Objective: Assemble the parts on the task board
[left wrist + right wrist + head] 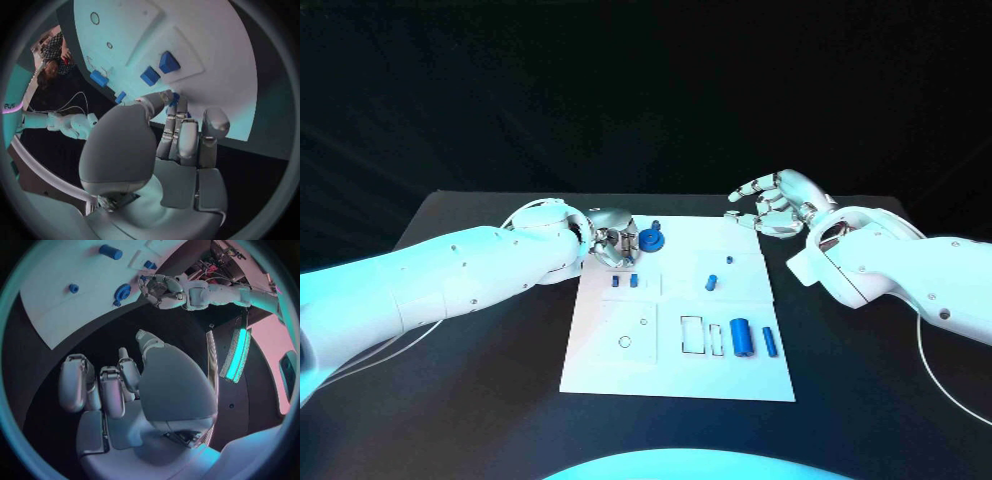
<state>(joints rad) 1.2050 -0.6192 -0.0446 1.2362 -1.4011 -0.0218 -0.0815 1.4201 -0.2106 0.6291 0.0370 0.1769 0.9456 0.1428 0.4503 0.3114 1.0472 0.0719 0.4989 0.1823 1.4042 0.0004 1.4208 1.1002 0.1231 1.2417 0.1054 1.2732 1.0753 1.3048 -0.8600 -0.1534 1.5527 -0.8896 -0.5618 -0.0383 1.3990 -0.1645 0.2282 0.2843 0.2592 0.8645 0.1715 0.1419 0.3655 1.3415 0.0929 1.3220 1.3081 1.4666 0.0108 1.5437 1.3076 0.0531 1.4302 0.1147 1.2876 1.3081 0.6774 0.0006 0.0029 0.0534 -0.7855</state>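
1. Looking down from the head view, the task board (678,345) lies in the middle of the black worktop (473,340) with most parts loose: two small blue pieces (625,283) sit left of centre, another small piece (714,281) sits in the middle, and a blue cylinder (741,339) and a slim blue bar (769,339) lie on the near right. The left hand (610,245) is at the board's far left corner, its fingers on a small blue piece beside a round blue part (653,240); I judge it a pinch, so the assembly looks barely begun. The right hand (780,203) hovers beyond the board's far right corner, fingers apart and curved, holding nothing.

2. Turning to the left wrist view, the left hand (169,150) reaches to the board's edge, and a sliver of blue shows at its fingertips (170,97). The contact itself is hidden behind the fingers. Two blue blocks (159,69) lie loose just beyond.

3. Turning to the right wrist view, the right hand (119,390) hangs over bare worktop with loosely curled fingers, empty. Far off, the left hand (164,290) touches a small blue piece beside the round blue part (122,292). Whether that small piece is seated or lifted cannot be told.
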